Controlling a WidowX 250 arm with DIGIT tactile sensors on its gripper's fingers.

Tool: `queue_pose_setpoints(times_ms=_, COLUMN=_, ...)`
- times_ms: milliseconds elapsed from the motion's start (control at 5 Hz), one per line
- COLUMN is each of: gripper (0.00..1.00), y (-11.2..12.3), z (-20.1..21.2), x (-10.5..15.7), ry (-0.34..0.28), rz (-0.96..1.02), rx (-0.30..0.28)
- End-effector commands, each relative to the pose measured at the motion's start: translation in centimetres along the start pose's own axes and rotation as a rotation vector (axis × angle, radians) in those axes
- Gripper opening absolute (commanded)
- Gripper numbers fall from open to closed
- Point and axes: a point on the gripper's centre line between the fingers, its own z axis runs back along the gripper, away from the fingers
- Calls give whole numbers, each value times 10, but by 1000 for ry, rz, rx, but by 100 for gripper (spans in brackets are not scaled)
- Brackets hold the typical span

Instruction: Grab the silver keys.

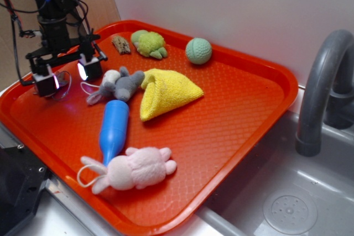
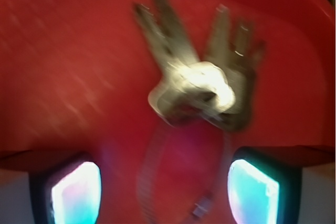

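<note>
Two glowing fingertip pads (image 2: 76, 192) frame the bottom of the wrist view, set wide apart with nothing between them, so the gripper (image 1: 66, 75) hangs spread open over the far-left corner of the red tray (image 1: 232, 109). Just ahead of the pads lie the silver keys (image 2: 199, 85), fanned out flat on the tray floor, blurred, their thin ring trailing back toward the claw. Out on the tray, a grey plush mouse (image 1: 119, 85) lies just right of the gripper, touching a yellow cloth (image 1: 166, 93).
</note>
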Motion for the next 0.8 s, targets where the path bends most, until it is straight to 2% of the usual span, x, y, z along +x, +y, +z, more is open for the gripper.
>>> queue_pose_setpoints(times_ms=0, gripper=100, y=6, z=1, x=7, ry=6, rz=-78, rx=-24)
queue_pose_setpoints(times_ms=200, gripper=88, y=1, z=-1, x=13, ry=-29, rz=-85, rx=-3)
queue_pose_setpoints(times_ms=400, gripper=0, y=-3, z=-2, x=27, ry=-76, rz=-171, rx=6)
queue_pose_setpoints(times_ms=600, gripper=0, y=-4, z=-1, x=35, ry=-96, rz=-207, rx=12)
